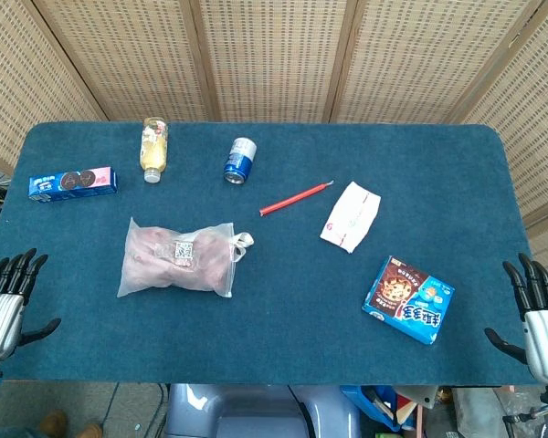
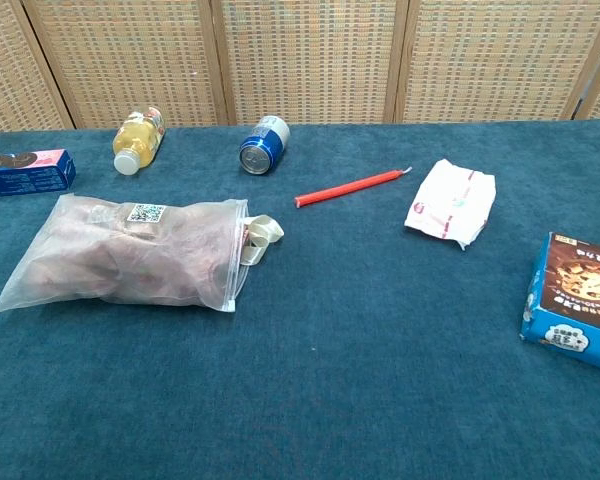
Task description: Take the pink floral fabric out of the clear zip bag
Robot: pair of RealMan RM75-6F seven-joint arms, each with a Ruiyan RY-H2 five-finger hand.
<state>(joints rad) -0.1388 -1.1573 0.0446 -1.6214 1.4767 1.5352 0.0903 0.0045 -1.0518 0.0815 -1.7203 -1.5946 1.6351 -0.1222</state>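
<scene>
- Looking down from the head view, the left hand [image 1: 7,306] and right hand [image 1: 543,315] both sit at the near table corners, fingers spread and holding nothing.
- The clear zip bag [image 1: 178,258] lies ahead of the left hand and toward the middle of the table [image 1: 283,347], well apart from both hands; the pink floral fabric [image 1: 169,260] is wholly inside it, and a pale ribbon [image 1: 243,245] pokes out at the bag end that faces the right hand's side.
- Count here: one bag, one yellow drink bottle [image 1: 153,148], one blue can [image 1: 241,161], one red stick [image 1: 295,198], one white packet [image 1: 351,215], one long blue biscuit box [image 1: 73,182] far ahead of the left hand, one cookie box [image 1: 408,299] to the left of the right hand.
- In the chest view neither hand shows; the zip bag [image 2: 130,255] lies flat with its mouth toward the right hand's side, the fabric [image 2: 120,260] bunched inside, the ribbon [image 2: 260,238] trailing from the opening.
- Same single items appear: bottle [image 2: 138,140], can [image 2: 263,145], red stick [image 2: 350,187], white packet [image 2: 450,203], cookie box [image 2: 575,300], blue box [image 2: 25,170].
- Risks, as I judge them: the bag is light and slick, so pulling the fabric with one hand may drag the whole bag along unless the other pins it; whether the zip is fully open I cannot tell, and a part-closed mouth could jam the bundle; tugging the ribbon alone may slip free without moving the fabric.
</scene>
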